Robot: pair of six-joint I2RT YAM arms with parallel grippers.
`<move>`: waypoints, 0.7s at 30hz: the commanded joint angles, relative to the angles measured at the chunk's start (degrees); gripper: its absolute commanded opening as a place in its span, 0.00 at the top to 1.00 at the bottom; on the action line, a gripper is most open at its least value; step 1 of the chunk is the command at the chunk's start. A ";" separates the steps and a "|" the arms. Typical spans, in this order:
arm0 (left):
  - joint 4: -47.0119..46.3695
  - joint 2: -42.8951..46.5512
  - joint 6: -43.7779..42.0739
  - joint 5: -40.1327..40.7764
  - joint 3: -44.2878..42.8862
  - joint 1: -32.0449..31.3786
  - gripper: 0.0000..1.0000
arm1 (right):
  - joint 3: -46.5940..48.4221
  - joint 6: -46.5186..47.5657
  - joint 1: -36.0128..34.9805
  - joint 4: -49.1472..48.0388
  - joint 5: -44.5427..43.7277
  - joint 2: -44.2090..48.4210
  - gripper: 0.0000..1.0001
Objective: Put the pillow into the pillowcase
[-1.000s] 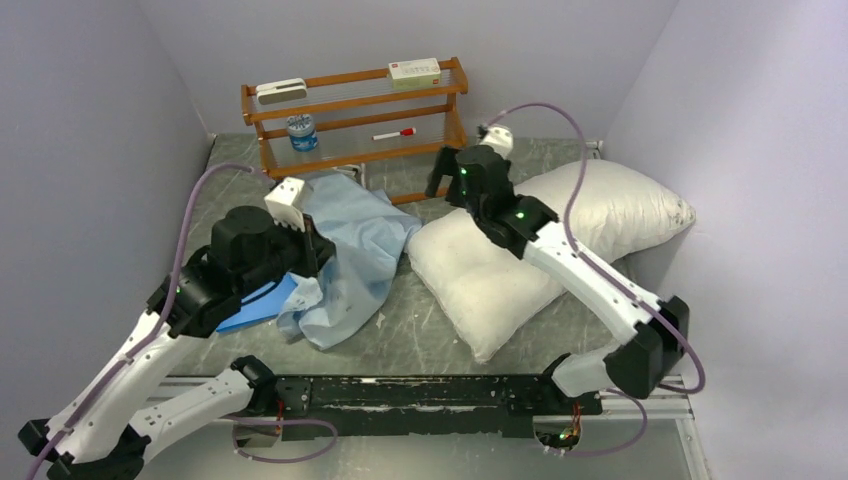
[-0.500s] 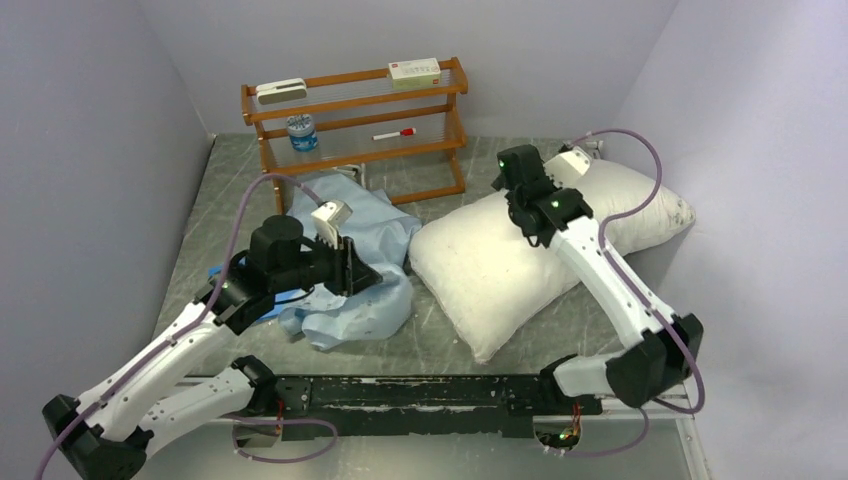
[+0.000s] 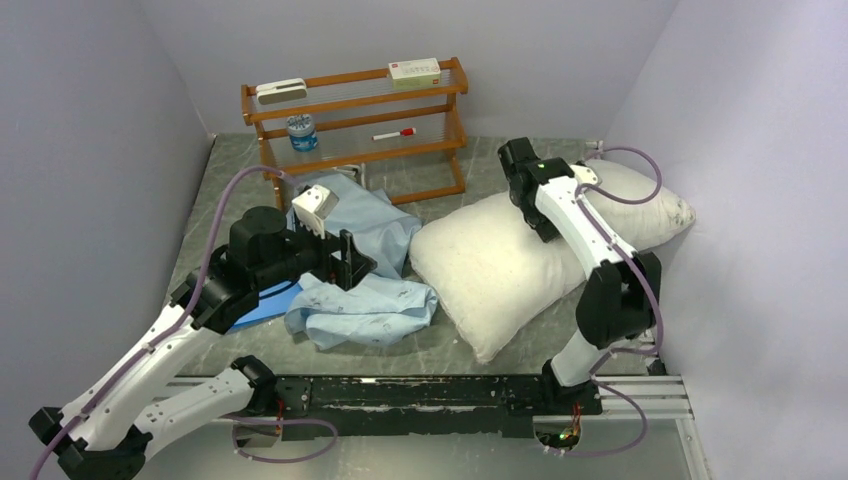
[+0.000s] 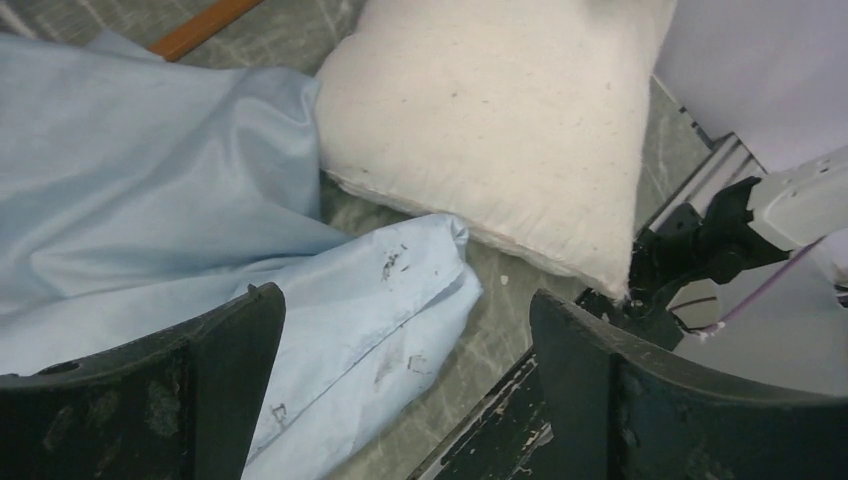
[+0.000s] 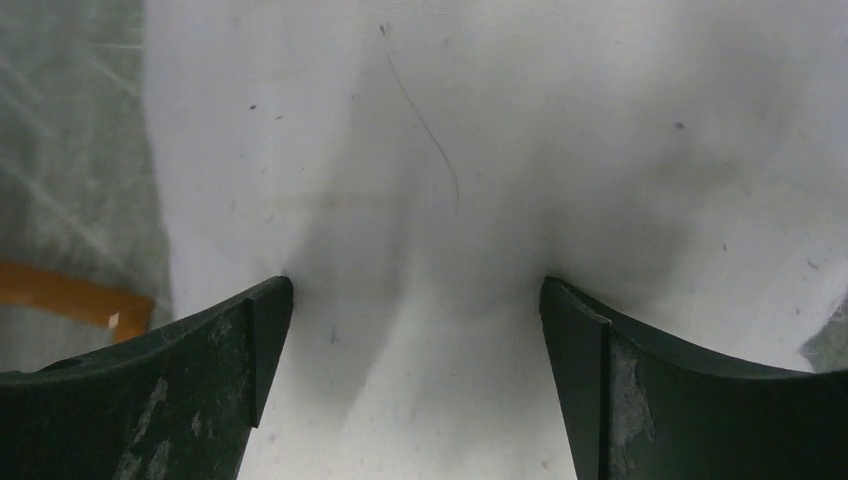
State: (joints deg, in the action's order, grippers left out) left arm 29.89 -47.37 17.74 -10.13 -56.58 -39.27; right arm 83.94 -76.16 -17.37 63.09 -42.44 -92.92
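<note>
- Pillow [image 5: 450, 150] fills the gap between the right fingers [image 5: 150, 400], which are spread wide with their tips resting on its white cloth, gripping nothing.
- Left fingers [image 4: 640, 400] gape wide too, holding nothing, above the crumpled pillowcase [image 4: 150, 200].
- A folded corner of the pillowcase lies between those fingers on the grey surface [image 4: 500, 300], with the pillow's seamed edge just beyond it.

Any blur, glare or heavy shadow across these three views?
Top external: evenly lit, sharp, no glare. Left wrist: pillowcase and pillow crisp, no glare. Right wrist: pillow nearly fills the frame, slightly soft, with a shadowed dent at the open right claw.
</note>
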 commanded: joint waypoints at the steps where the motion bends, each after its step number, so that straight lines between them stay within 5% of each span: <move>1: 3.35 1.14 -1.88 4.58 -0.54 -0.28 0.03 | -2.02 0.10 1.30 -1.12 -0.44 -4.96 0.04; 6: 4.74 3.02 -2.62 7.82 -0.44 -0.28 0.03 | -10.39 6.60 1.19 -11.01 -1.55 -4.29 0.23; 9: 5.18 3.75 -2.34 9.76 -0.37 -0.28 0.04 | -13.31 14.86 1.18 -18.76 -2.45 -0.04 0.91; 10: 5.13 4.04 -1.77 10.01 0.12 -0.28 0.04 | -14.11 17.24 1.17 -21.32 -2.24 2.13 1.00; 15: 4.63 5.03 0.04 12.24 1.86 -0.28 0.06 | -18.37 35.67 1.17 -37.12 5.32 15.41 1.00; 21: 6.45 5.00 1.95 17.39 -0.05 -0.28 0.06 | -18.47 53.64 0.72 -45.05 14.65 26.15 1.00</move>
State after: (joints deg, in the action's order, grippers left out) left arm 34.85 -42.81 18.00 1.96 -55.13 -39.29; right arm 64.40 -39.07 -16.51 31.38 -34.54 -73.03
